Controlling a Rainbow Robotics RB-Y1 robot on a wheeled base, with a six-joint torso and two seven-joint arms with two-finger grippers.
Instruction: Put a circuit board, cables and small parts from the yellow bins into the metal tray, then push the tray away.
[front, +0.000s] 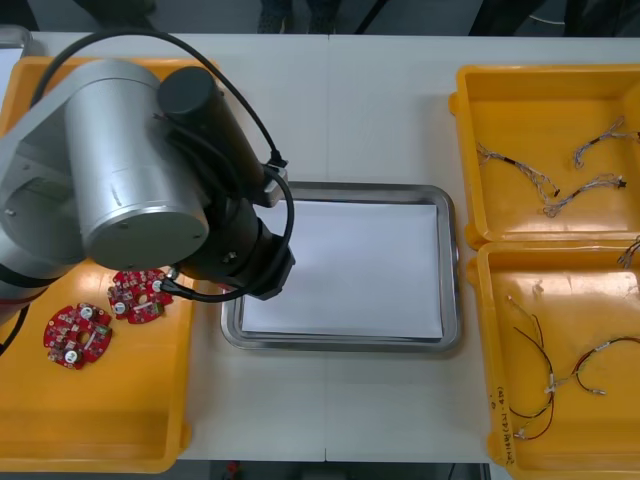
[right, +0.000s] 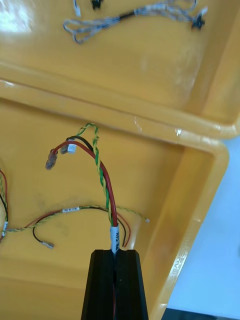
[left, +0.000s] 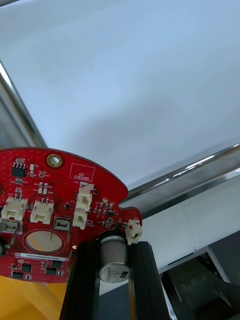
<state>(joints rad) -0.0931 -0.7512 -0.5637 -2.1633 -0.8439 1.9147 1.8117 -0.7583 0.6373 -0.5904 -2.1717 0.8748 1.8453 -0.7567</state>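
Poised over tray (left: 190, 175) rim for release: board (left: 50, 210), pinched in left gripper (left: 114, 270); cable (right: 102, 180) (above bin (right: 200, 190), tray-bound) pinched in right gripper (right: 116, 280).

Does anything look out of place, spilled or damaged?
Nothing stands out. The left gripper holds a circuit board above the tray rim; the right gripper holds a red and yellow cable above a yellow bin.

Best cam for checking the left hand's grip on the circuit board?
Left wrist view: circuit board clamped in the left hand, at the rim of the metal tray. Front view: the left arm covers it. Right wrist view: right hand pinching a cable.
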